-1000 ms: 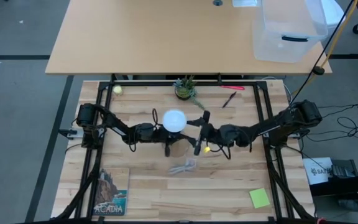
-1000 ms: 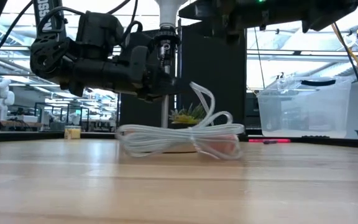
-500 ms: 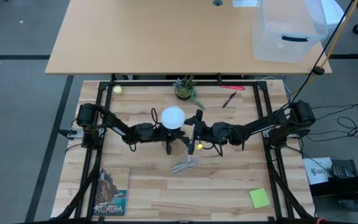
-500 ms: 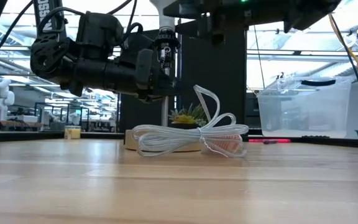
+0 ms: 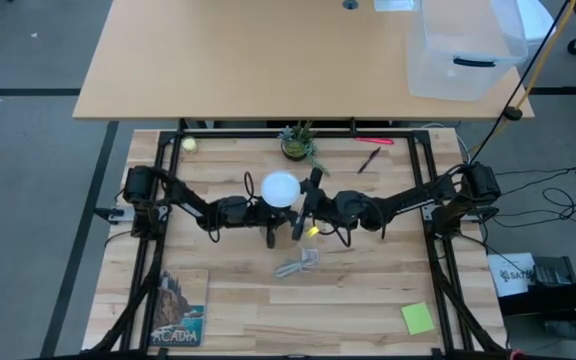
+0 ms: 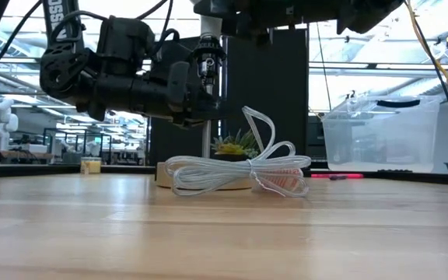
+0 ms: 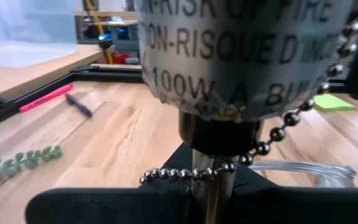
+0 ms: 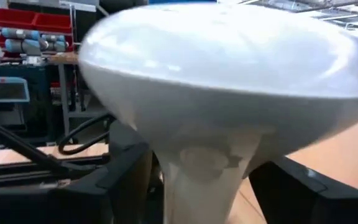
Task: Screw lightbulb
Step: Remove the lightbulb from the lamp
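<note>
Fingers of the left gripper [image 5: 266, 222] look clamped on the socket stem [image 7: 216, 163] below the lightbulb [image 5: 280, 189], holding the lamp upright near the table's middle, while the right gripper [image 5: 302, 208] sits just beside the globe, and its fingers are partly open. Seated on top of the black socket [image 6: 207, 61], the bulb shows a smooth, glossy white globe that narrows into a pale neck [image 8: 201, 180]. A beaded metal pull chain [image 7: 261, 148] drapes across the brassy stem, and a coil of glossy clear-sheathed cord [image 6: 236, 169] lies on the pale wood-plank table [image 5: 368, 310] in front of the round wooden base. My judgement is that the slick, rounded globe could slip between the right fingers as it is turned; an off-centre squeeze could tilt it and cross the threads, and the loose chain might snag a finger
</note>
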You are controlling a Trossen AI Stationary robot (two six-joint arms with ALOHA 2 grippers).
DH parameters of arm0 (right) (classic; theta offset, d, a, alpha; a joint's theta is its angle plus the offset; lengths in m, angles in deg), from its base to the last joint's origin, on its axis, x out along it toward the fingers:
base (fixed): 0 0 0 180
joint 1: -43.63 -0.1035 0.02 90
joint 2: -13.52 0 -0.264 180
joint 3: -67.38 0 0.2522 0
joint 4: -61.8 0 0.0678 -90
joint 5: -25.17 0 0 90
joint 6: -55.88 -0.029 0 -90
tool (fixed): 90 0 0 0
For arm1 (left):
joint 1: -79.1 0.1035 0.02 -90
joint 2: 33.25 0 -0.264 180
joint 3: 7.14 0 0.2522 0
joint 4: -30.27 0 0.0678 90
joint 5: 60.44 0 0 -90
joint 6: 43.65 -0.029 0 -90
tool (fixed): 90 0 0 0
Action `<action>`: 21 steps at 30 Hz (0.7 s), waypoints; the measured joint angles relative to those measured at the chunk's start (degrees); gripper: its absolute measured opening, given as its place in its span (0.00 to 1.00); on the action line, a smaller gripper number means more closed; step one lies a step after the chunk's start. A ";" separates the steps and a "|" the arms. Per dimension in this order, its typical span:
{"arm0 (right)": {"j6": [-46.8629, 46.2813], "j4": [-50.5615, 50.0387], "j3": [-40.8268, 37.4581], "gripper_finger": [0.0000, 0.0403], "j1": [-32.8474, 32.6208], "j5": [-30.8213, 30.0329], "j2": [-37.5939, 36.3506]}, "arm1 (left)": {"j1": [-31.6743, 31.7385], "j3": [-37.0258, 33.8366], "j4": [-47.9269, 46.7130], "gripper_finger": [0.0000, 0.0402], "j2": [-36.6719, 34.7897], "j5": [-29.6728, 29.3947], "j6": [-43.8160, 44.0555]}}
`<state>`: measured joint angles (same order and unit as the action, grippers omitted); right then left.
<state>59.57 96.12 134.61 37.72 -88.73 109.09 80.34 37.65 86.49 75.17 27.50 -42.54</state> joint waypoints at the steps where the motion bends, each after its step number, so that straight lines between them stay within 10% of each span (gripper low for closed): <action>1: -0.01 -0.33 0.00 0.61 0.00 0.15 0.00 | 0.02 0.00 -0.03 0.06 0.00 0.93 -0.08; 21: -1.03 -1.74 0.00 0.40 0.01 12.97 -0.04 | -0.02 0.00 -0.68 0.06 -0.02 17.85 -0.52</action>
<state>58.53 94.38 134.61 37.73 -75.76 109.05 80.32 37.65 85.81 75.14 45.35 -43.06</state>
